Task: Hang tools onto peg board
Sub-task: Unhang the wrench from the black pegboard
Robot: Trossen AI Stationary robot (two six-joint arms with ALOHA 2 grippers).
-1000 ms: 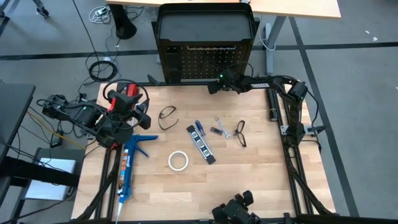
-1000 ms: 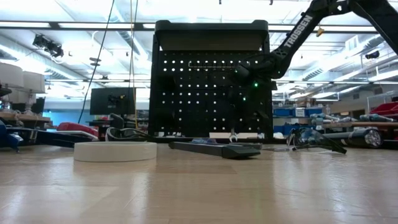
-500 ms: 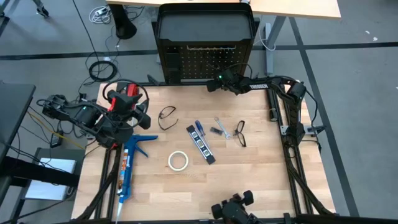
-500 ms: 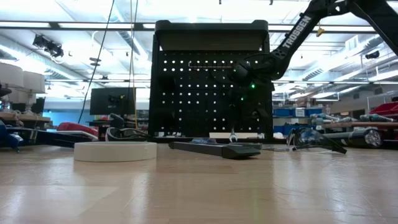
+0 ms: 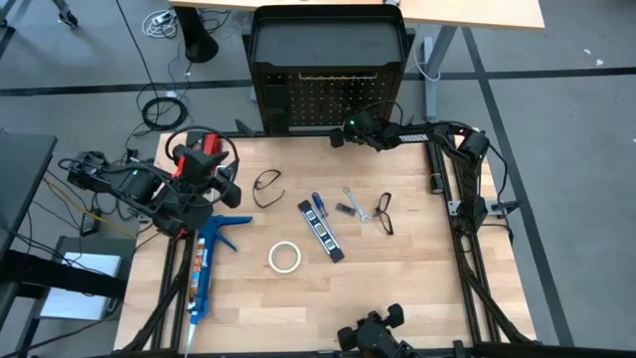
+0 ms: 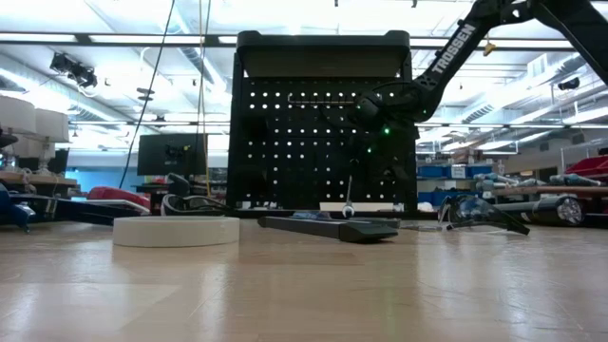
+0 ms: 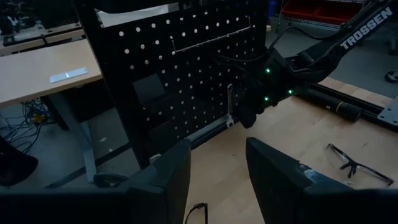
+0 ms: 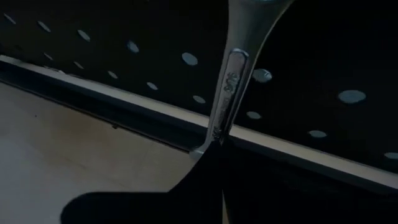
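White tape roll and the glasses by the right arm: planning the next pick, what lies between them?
In the high view, the blue-handled screwdriver, a black-and-white pen-like tool and a silver wrench lie between the white tape roll and those glasses.

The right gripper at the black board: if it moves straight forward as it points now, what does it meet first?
Most likely the silver wrench hanging close in front of the right gripper, then the black perforated metal peg board behind it; depth is unclear.

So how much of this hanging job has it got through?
Barely started. The peg board shows just one silver wrench against it, and the right claw is shut on nothing, right at that wrench. The tape roll, screwdriver, both safety glasses and another wrench lie on the table.
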